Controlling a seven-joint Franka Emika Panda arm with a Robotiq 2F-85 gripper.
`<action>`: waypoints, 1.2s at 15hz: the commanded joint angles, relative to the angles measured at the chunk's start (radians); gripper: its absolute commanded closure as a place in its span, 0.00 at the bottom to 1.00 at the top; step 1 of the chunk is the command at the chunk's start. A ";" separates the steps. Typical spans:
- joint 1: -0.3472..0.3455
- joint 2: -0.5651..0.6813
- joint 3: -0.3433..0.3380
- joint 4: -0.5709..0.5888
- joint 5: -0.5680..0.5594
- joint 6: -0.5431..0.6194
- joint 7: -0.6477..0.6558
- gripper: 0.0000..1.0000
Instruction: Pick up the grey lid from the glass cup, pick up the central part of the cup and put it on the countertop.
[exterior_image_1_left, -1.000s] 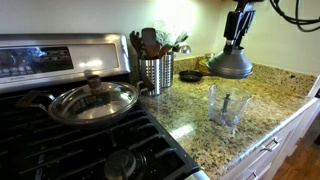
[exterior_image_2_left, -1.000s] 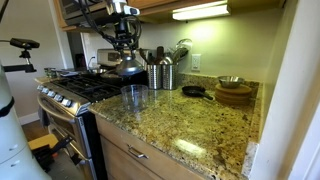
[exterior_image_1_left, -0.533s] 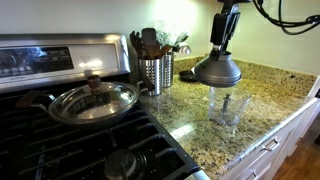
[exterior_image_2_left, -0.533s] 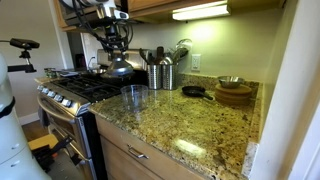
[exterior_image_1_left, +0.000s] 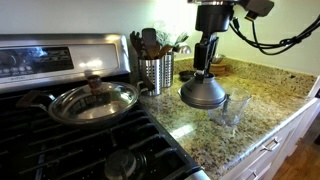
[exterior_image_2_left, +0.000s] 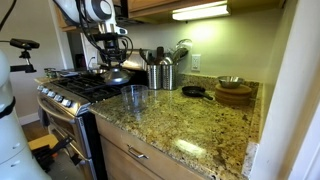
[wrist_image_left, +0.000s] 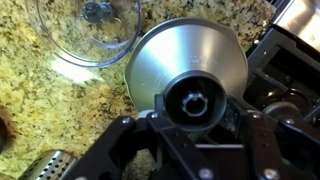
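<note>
My gripper (exterior_image_1_left: 203, 66) is shut on the knob of the grey lid (exterior_image_1_left: 203, 94) and holds it in the air, off the glass cup (exterior_image_1_left: 229, 108). In the wrist view the grey lid (wrist_image_left: 185, 60) fills the middle, with its knob clamped between the gripper's (wrist_image_left: 193, 103) fingers. The glass cup (wrist_image_left: 90, 30) stands open on the countertop (exterior_image_1_left: 270, 90), and the central part of the cup (wrist_image_left: 98, 12) stands upright inside it. The lid (exterior_image_2_left: 112, 76) hangs beside the cup (exterior_image_2_left: 134, 97), towards the stove.
A ribbed steel utensil holder (exterior_image_1_left: 155, 72) stands behind the lid. A pan with a glass lid (exterior_image_1_left: 93, 100) sits on the black gas stove (exterior_image_1_left: 60, 140). A small skillet (exterior_image_2_left: 196, 92) and a metal bowl on a round wooden stand (exterior_image_2_left: 234, 93) stand further along the countertop.
My gripper has carried the grey lid from above the cup towards the stove, and lowered it to about cup height.
</note>
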 joint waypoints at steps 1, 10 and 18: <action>0.009 0.066 0.003 0.039 0.015 0.043 -0.042 0.65; -0.014 0.216 -0.011 0.073 0.017 0.151 -0.083 0.65; -0.053 0.299 -0.032 0.092 0.012 0.181 -0.110 0.65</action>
